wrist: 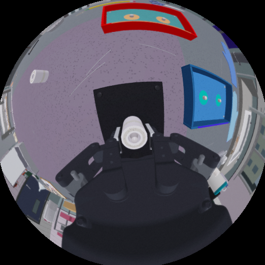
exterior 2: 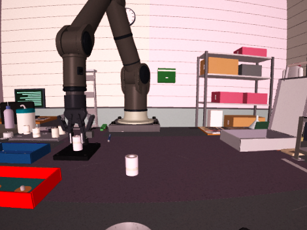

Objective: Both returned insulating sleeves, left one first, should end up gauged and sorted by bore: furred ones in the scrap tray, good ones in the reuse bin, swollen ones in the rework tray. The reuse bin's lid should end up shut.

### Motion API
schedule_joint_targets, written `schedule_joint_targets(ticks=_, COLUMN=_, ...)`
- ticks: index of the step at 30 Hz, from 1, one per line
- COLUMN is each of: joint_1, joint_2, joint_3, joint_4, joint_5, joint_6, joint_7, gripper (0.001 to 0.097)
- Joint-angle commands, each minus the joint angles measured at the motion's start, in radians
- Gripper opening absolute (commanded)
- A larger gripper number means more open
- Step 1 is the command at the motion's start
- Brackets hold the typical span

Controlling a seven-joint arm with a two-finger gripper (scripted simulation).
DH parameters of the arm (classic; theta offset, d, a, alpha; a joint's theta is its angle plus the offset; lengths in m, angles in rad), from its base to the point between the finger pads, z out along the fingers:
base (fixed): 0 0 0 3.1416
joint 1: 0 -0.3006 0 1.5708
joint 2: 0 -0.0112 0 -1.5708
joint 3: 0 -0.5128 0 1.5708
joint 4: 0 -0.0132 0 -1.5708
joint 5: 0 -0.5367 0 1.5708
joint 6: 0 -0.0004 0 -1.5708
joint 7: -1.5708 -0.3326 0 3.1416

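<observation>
A white insulating sleeve (exterior 2: 77,143) (wrist: 133,134) stands upright on a black plate (exterior 2: 77,151) (wrist: 129,109) at the left of the table, and my gripper (exterior 2: 76,138) (wrist: 133,136) is closed around it from above. A peg shows inside its bore in the wrist camera. A second white sleeve (exterior 2: 131,165) (wrist: 38,76) stands upright on the open table to the right. The red tray (exterior 2: 23,186) (wrist: 147,21) and the blue tray (exterior 2: 23,152) (wrist: 208,97) lie to the left, each with two pegs. The grey bin (exterior 2: 258,139) sits far right with its lid (exterior 2: 289,104) raised.
A metal shelf unit (exterior 2: 235,88) with boxes stands behind the bin. Several white cylinders (exterior 2: 45,132) stand on a grey rack behind the blue tray, with a jar (exterior 2: 25,119) and a bottle (exterior 2: 8,117). My arm's base (exterior 2: 134,124) stands at the back.
</observation>
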Motion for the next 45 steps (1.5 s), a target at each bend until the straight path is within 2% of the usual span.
schedule_joint_targets(ticks=1, joint_1=0.000, joint_2=-0.001, joint_3=0.000, joint_4=-0.001, joint_5=0.000, joint_6=0.000, joint_7=0.000, gripper=0.0080)
schedule_joint_targets(ticks=45, joint_1=0.013, joint_2=-0.046, joint_3=-0.015, joint_4=-0.008, joint_5=-0.023, joint_6=0.051, joint_7=0.018, gripper=0.0080)
